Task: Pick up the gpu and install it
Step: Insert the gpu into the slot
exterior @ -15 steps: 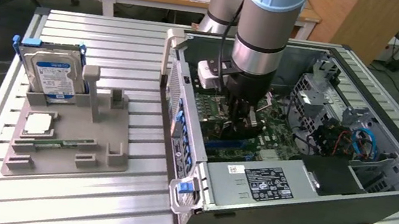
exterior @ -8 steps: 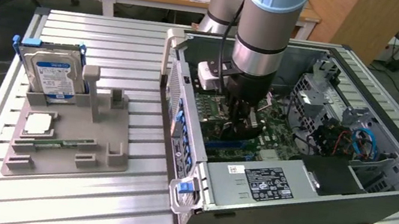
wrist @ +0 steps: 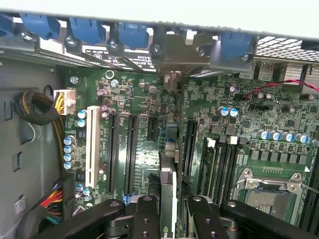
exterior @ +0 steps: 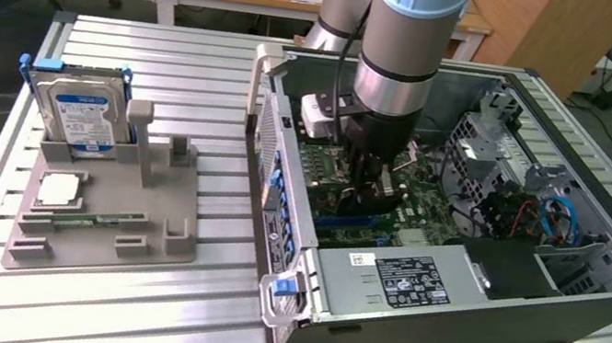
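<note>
Gripper (wrist: 172,204): fingers clamped on gpu (wrist: 168,174), edge-on.
Done: pick-up; inside case (exterior: 480,324), low over motherboard (wrist: 149,94).
Left: seating in slot, seemingly unfinished.

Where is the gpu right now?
In the wrist view the gpu stands edge-on in the gripper, over the motherboard expansion slots, inside the computer case at the exterior view's right.

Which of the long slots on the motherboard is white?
The white slot at the end of the row, beside the yellow-wired connector; the other long slots are black.
</note>
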Available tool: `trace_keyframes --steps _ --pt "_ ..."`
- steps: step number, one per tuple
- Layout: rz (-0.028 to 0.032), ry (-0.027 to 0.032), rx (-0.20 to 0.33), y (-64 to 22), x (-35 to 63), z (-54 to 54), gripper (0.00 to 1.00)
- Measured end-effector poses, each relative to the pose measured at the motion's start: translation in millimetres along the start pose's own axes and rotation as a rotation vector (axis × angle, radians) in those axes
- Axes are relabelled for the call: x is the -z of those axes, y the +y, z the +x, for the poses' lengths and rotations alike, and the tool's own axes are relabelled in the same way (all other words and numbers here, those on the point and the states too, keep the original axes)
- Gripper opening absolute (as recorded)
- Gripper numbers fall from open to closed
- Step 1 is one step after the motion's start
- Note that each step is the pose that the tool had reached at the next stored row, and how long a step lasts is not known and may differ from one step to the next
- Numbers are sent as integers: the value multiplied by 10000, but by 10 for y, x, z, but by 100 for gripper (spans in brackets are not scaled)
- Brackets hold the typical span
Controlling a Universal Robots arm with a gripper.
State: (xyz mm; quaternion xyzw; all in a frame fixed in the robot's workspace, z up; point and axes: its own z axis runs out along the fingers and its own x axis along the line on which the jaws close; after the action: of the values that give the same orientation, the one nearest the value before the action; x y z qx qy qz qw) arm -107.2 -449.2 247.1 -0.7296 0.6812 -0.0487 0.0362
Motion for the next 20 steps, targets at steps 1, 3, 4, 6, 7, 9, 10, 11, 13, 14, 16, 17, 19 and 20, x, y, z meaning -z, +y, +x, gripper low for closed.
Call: trace_keyframes --steps 1,3,4,6,7,9,10,11,13,14,16,17,19,20 --pt "1 0 0 0 0 0 26" --pt "2 2 -2 2 -1 -4 26" --pt "1 3 -4 3 -1 -7 26" --pt "1 9 -2 7 0 -10 26" --pt "1 10 -1 10 0 -11 26" --pt "2 10 0 17 0 -12 26" --pt "2 10 0 21 0 -13 26" --pt "2 10 2 26 0 -13 26" --pt "2 10 4 35 0 -15 26" --pt "0 11 5 38 1 -15 26" --pt "0 12 6 39 0 -16 26" --pt "-1 20 6 40 -1 -18 26" --pt "-3 67 11 40 -3 -21 26" --pt "-5 93 14 40 -4 -22 26"
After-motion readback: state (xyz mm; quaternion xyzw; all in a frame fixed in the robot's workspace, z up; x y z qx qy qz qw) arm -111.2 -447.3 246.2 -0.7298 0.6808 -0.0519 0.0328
